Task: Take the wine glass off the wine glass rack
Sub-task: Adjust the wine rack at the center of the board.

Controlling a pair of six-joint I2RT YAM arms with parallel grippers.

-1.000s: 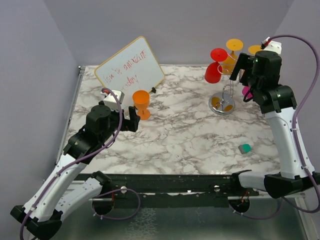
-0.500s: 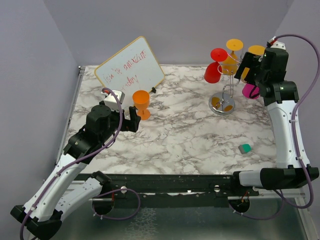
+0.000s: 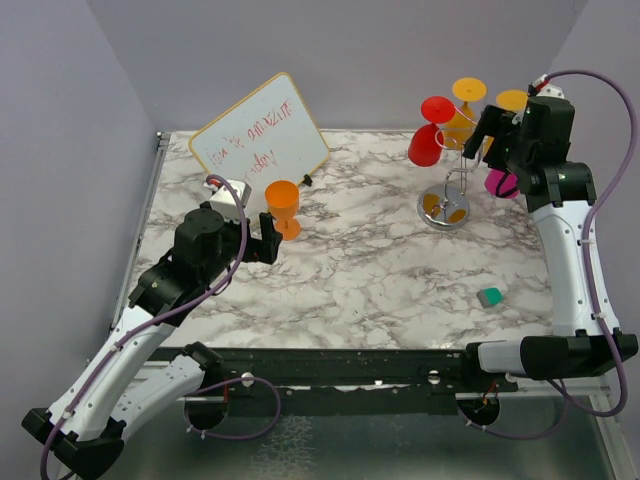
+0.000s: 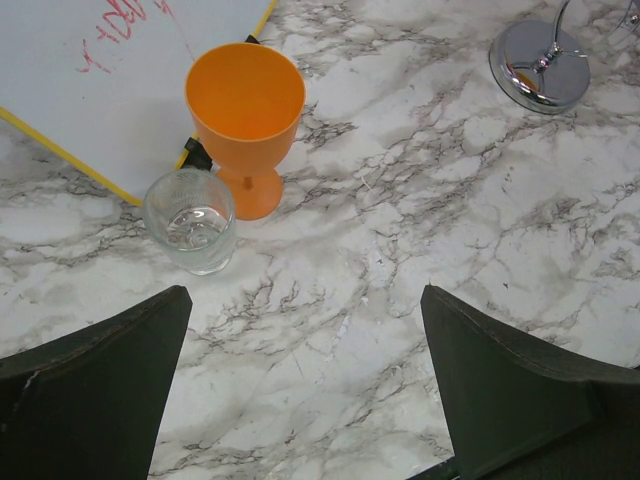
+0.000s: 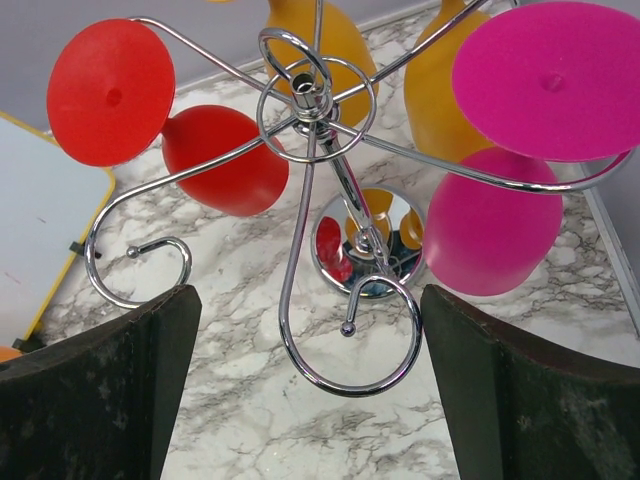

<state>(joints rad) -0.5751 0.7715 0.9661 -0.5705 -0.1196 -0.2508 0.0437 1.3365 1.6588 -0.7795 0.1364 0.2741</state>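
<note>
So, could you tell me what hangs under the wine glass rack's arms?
A red glass, a pink glass and two orange glasses hang upside down; the orange pair is partly covered by the wine glass rack and the pink glass.

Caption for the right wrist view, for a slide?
Open right gripper faces the wine glass rack; red glass, pink glass, orange glasses hang inverted.

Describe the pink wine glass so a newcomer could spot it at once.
On the marble table, far right, stands a silver wire rack. The pink wine glass hangs upside down on the rack's right side, nearest the right arm. It alone is magenta; its neighbours are orange glasses and a red glass.
</note>
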